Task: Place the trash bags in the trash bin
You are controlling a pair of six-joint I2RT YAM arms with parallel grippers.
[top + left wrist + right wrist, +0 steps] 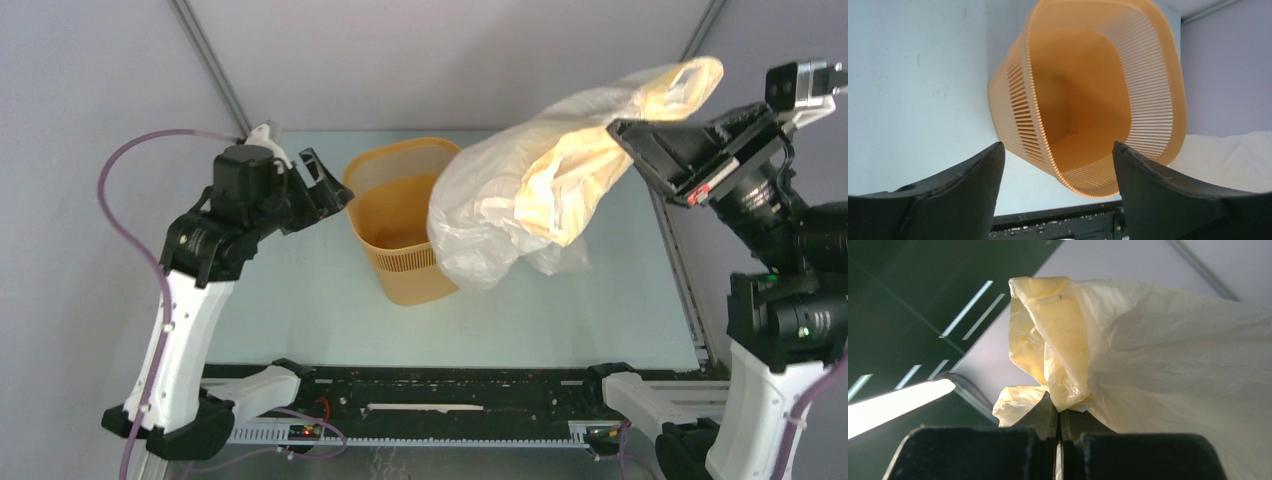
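trash bag [520,190] held high by the trash bin [400,270]
my right gripper [1058,412] pinches its neck; it covers the bin's 3 o'clock rim. left gripper [328,182] spread wide at 9 o'clock.

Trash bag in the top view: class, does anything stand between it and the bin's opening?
Nothing visible does. The trash bag hangs pinched in the right hand, its lower end overlapping the right rim of the trash bin. The bin looks empty, and the open left hand sits beside its left rim, not over the mouth.
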